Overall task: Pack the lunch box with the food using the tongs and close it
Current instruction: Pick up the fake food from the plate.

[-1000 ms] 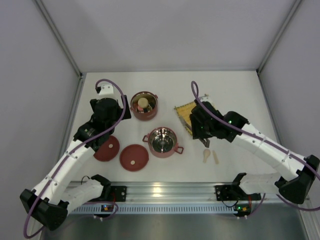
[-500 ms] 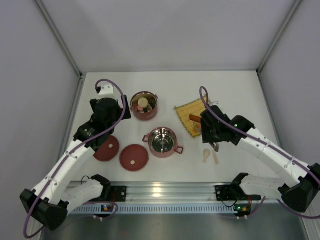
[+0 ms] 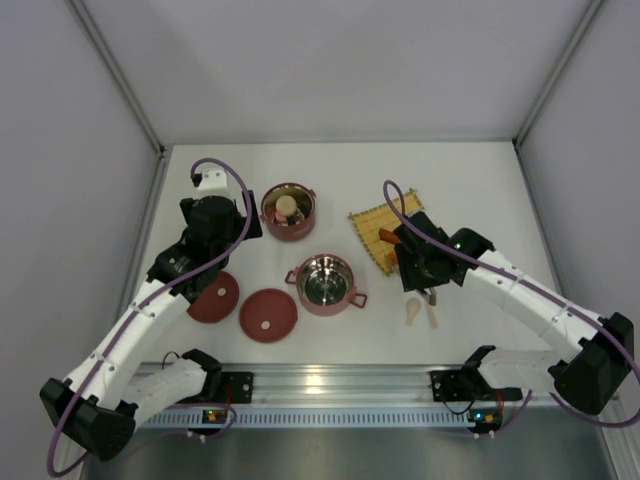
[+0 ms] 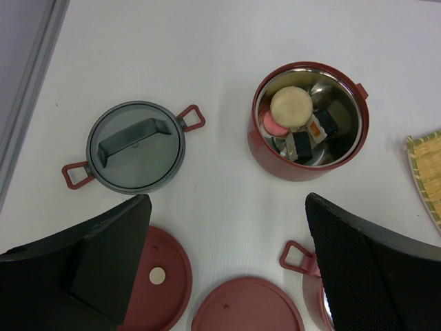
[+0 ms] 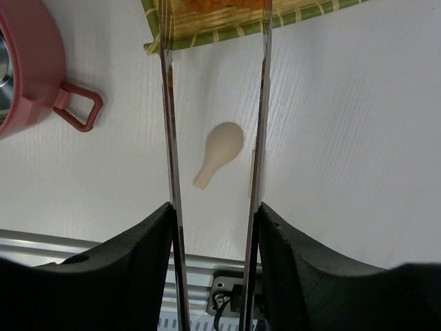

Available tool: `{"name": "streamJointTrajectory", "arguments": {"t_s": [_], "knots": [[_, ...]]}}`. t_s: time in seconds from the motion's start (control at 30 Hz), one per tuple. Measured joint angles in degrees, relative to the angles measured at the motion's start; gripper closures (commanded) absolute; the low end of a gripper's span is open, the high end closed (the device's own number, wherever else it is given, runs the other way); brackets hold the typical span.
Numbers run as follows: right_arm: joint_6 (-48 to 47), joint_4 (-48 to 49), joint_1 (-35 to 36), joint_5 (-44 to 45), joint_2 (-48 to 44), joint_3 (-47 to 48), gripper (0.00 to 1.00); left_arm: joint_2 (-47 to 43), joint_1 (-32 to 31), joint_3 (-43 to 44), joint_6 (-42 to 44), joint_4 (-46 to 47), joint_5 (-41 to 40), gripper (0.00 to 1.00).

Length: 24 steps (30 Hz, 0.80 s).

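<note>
The right claw [image 5: 213, 227] pinches thin steel tongs [image 5: 167, 138], a flat beige spoon [image 5: 222, 152] visible between their arms near the woven mat [image 5: 207, 24]; the left claw [image 4: 227, 238] is spread wide.

Spoon [image 5: 219, 155] between tongs [image 5: 168, 103], mat [image 5: 207, 21] beyond

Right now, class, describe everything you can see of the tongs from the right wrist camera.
The tongs are two thin, shiny silver-grey metal strips. They are held between the jaws of the right gripper, one strip against each jaw, spreading slightly away from it. A beige spoon shows on the table in the gap between them. Their far ends reach over the yellow woven mat and leave the picture; the joined end is hidden.
</note>
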Motion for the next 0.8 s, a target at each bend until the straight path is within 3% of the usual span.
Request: {"name": "streamJointTrajectory", "arguments": {"t_s": [0.23, 0.47, 0.8], "knots": [[-1.6, 0.3, -1.2, -0.6, 1.4, 0.0, 0.53, 0.0, 0.0, 0.0, 0.0, 0.0, 0.0, 0.01], [-3.0, 1.3, -3.1, -1.6, 2.5, 0.0, 0.61, 0.2, 0.0, 0.0, 0.0, 0.0, 0.0, 0.01], [-4.2, 2.7, -4.6, -1.9, 4.5, 0.6, 0.6, 0.2, 0.0, 0.0, 0.0, 0.0, 0.0, 0.01]]}}
